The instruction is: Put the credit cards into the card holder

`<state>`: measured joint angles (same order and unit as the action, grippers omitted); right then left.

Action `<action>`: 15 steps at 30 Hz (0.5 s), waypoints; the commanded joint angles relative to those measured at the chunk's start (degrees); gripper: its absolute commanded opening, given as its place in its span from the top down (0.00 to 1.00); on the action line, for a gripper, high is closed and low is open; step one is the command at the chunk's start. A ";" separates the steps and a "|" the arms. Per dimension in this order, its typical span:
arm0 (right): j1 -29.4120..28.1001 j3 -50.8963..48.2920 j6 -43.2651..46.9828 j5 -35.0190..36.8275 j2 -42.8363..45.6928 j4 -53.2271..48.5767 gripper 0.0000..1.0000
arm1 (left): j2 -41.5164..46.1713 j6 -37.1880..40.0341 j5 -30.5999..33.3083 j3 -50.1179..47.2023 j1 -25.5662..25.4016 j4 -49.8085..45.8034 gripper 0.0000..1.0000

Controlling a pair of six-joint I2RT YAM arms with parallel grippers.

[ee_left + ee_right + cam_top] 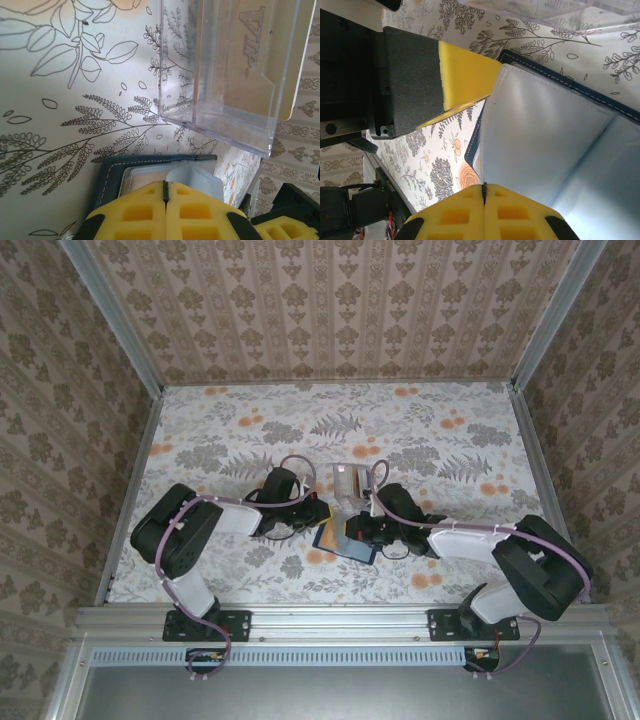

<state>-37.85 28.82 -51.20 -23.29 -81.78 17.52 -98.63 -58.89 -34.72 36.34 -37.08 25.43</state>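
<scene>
- Card holder [343,541]: open, mid-table by the near edge; one tan card seemingly pocketed.
- Orange-tan card [252,50]: in clear rack [220,115], apparently left to transfer.
- Left gripper [165,195], right gripper [484,192]: fingers pressed together over the holder's sleeves.

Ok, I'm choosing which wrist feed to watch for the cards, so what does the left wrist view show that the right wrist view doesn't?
Left wrist, not right: a tan card lettered VIP, standing in the clear rack. Right wrist, not left: the left gripper side-on, closed at the edge of a sleeve. Shared: the open card holder, the flowered table, and the camera's own gripper shut on a sleeve, as with the right gripper.
</scene>
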 commanded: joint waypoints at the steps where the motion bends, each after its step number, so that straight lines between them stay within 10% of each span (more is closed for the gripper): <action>1: 0.32 -1.60 -0.26 1.22 1.18 -2.16 1.00 | -0.25 1.67 0.26 -0.65 0.25 0.96 1.00; 15: 0.40 -4.60 -2.66 5.67 8.85 -11.14 1.00 | 0.60 2.72 1.12 -1.53 0.30 -0.31 1.00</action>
<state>-37.74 24.91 -52.75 -20.51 -75.48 12.71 -98.63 -58.26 -34.46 35.42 -37.08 25.50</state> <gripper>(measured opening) 0.060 0.045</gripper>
